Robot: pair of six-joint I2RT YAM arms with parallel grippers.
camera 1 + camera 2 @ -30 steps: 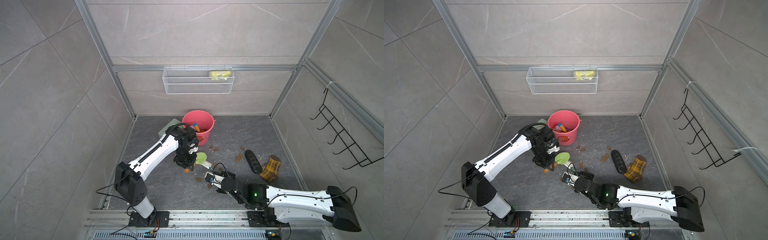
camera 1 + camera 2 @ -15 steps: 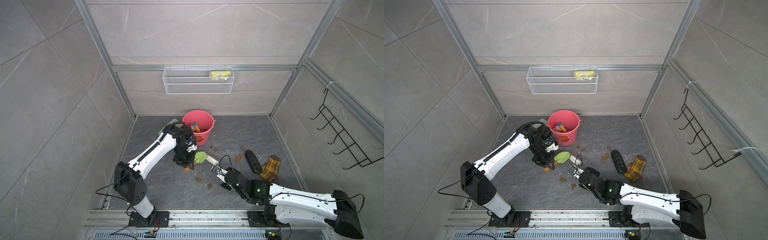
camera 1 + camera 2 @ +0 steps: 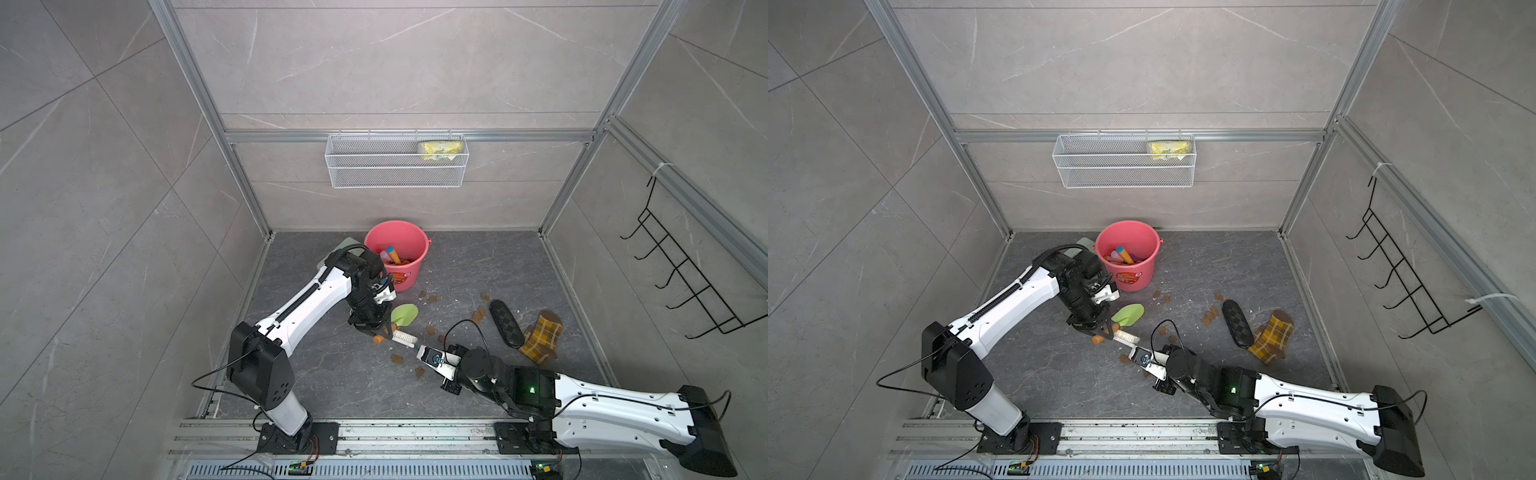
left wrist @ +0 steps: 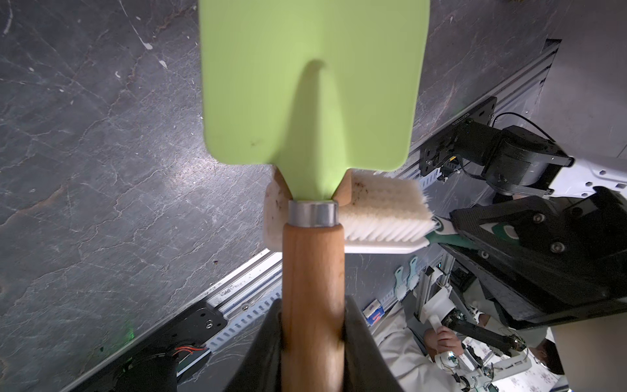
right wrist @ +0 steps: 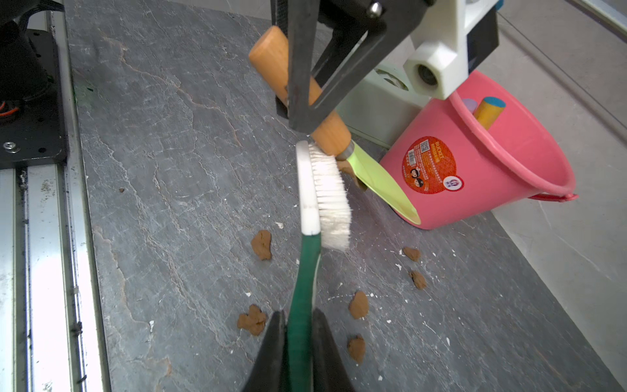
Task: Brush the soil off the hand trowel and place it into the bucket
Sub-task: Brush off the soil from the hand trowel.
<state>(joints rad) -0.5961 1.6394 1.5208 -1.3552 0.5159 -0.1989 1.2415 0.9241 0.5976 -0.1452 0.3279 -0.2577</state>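
Top views both give us the same picture. The left claw (image 3: 376, 330) is low over the middle of the floor (image 3: 316, 386), pinching the wooden handle of the hand trowel (image 3: 404, 314), with the green blade angled toward the back edge. The right claw (image 3: 426, 354) comes in from the front-right, clamped on the green handle of the brush (image 3: 403, 337), and the white brush head lies across the trowel's neck. The bucket (image 3: 409, 232) stands by the back edge, left of centre, just beyond the left wrist. Lumps of soil (image 3: 397, 358) dot the floor between the claws and off toward the right edge.

Left wrist view next. The jaws press on either side of the handle, and the blade sticks straight out past them. The face we see is clean. Bristles cross behind the neck, and something tan peeks out on both sides of it.

Right wrist view now. The jaws are pressed onto the brush handle, and the bristles touch the trowel right at the metal collar. A brown lump seems to cling to the blade beside them.

That lump is our target. We'd sweep from the neck out toward the blade tip, away from the handle. Keep the pressure light so the trowel doesn't twist in its grip, and hold the left claw steady. With the bucket so near, the drop afterwards looks like a short lift.
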